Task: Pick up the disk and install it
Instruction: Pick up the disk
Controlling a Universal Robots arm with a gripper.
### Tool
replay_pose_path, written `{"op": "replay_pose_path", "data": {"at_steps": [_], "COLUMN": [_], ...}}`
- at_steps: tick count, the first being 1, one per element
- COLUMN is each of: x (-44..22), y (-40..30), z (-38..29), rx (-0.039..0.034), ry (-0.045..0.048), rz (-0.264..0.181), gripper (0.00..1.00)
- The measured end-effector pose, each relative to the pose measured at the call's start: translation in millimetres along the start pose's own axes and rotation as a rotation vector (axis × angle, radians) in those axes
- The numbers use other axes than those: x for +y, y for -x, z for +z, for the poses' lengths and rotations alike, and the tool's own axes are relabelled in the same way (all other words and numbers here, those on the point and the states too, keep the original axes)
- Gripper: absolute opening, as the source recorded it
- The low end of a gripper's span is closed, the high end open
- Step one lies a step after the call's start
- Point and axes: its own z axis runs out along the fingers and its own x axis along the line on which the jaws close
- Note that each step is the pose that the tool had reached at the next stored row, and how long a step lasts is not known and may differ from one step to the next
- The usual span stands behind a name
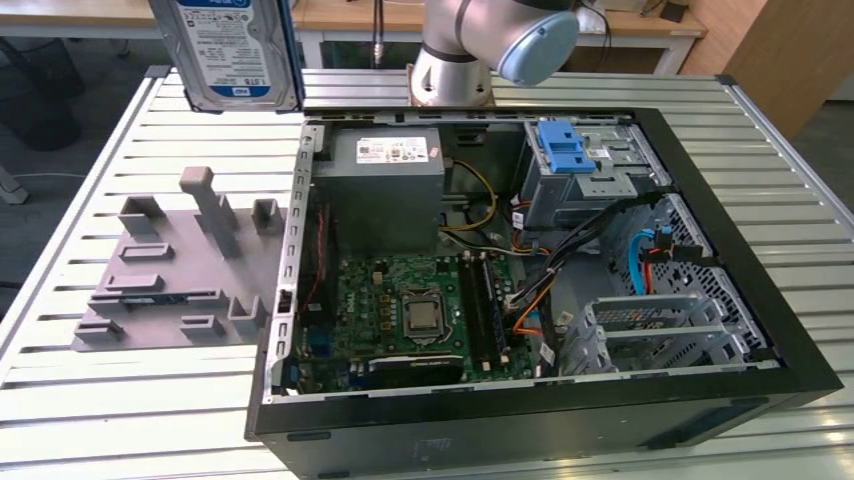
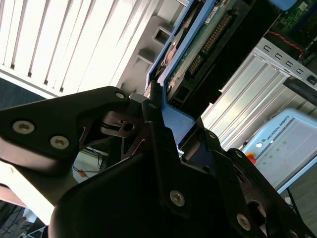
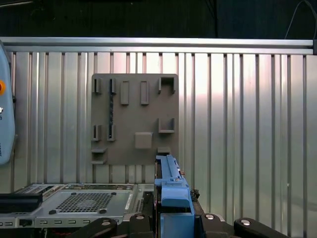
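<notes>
Closest to the lens, your gripper [image 2: 174, 124] is clamped on the disk [image 1: 238, 45], its black fingers [image 2: 153, 124] pressed against the blue carrier rail [image 3: 171, 191] on either side. You have the disk raised on edge, label facing out, at the exterior view's upper left, clear of the slatted table [image 1: 134, 400] and outside the open computer case [image 1: 534, 425]. In the first wrist view the grey fixture plate [image 3: 133, 119] lies flat on the table beyond the rail.
</notes>
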Motion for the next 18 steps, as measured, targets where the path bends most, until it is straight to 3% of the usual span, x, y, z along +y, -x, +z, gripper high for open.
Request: {"op": "replay_pose_path", "data": {"at_steps": [10,18], "x": [-9.9,-10.9], "y": [0.1,0.1], "z": [-0.1,-0.1], "rx": [0.0,0.0], "ry": [0.0,0.0], "rz": [0.0,0.0], "gripper": [0.36,0.36]}}
